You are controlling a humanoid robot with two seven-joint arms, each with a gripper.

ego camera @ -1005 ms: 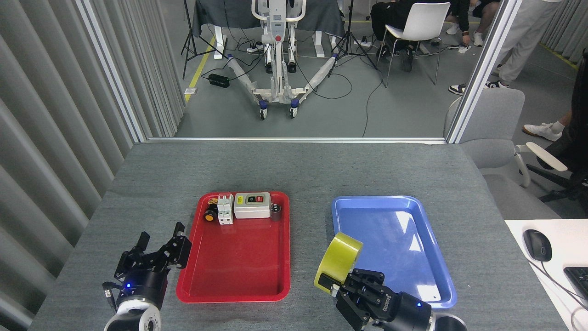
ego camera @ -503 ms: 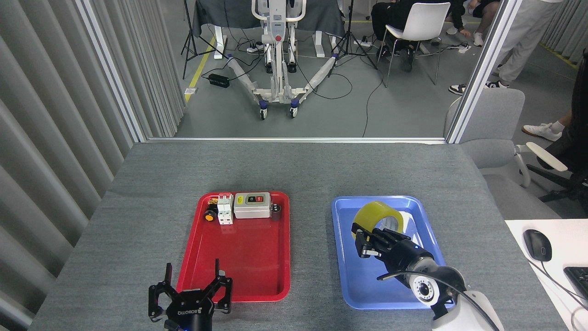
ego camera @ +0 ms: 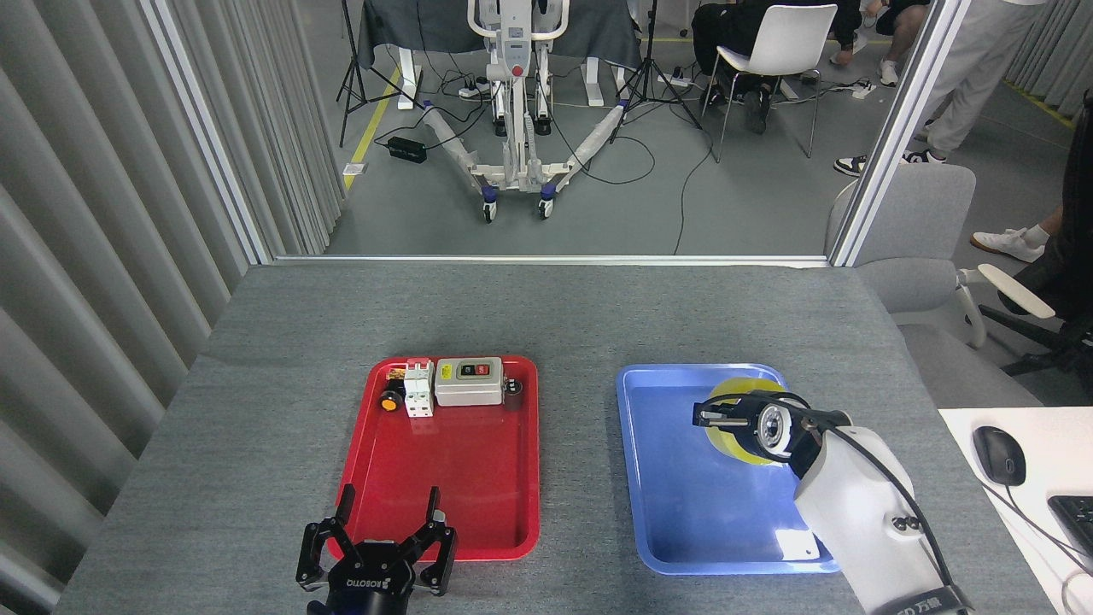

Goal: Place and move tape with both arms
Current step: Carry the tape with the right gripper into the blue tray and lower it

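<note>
The tape (ego camera: 732,389), a yellow roll, is over the back right part of the blue tray (ego camera: 675,478). Only its yellow rim shows around my right wrist. My right gripper (ego camera: 724,418) points down onto the roll and is seen end-on from above, so its fingers are mostly hidden by the wrist. Whether the tape rests on the tray floor or hangs just above it I cannot tell. My left gripper (ego camera: 386,523) stands at the near table edge, in front of the red tray (ego camera: 444,478), with its black fingers spread open and nothing between them.
Along the red tray's back edge sit a grey switch box (ego camera: 468,382), white terminal blocks (ego camera: 417,389) and small parts. Past the table's far edge are a stand, cables and a chair. At the right are a grey chair and a white desk with a mouse (ego camera: 997,454).
My right arm carried the tape from the gap between the trays to the blue tray's back right and turned downward. My left gripper moved right, in front of the red tray.
</note>
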